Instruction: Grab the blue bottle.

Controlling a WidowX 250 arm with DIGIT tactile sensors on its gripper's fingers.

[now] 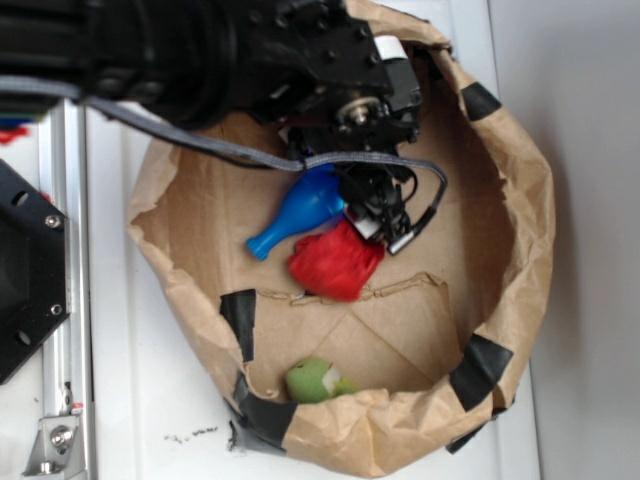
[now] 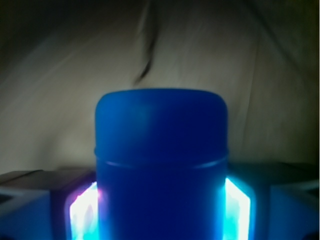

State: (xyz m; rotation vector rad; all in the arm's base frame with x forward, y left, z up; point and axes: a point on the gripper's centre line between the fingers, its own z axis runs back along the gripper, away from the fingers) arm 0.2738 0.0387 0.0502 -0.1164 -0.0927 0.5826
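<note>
Blue bottle (image 2: 161,165), smooth bright-blue plastic in bowling-pin shape, filling the middle of the wrist view, wide rounded body between the two finger pads (image 2: 236,207) that glow at left and right. Pads right against the sides of the body, no gap visible, so gripper (image 1: 352,205) judged closed on the bottle, holding it at the widest part. Probably light and stiff, hollow plastic; surface glossy and curved, so likely slippery and apt to squirt out of a hard squeeze. Better hold judged to be across the wide body, just as now, and not on the narrow neck, where the fingers could slide toward the lip.

Farther out, in the exterior view, bottle lying on its side on the floor of the rolled-down brown paper bag (image 1: 520,200) with black tape patches. Long axis running diagonal: fat end up and right under the black gripper, narrow neck and flared lip pointing down and left. Not possible to tell whether already lifted off the paper.

Just beside the body, red ruffled cloth lump (image 1: 336,262), touching or nearly so. Well apart, by the near rim, small green rounded toy (image 1: 315,381).
</note>
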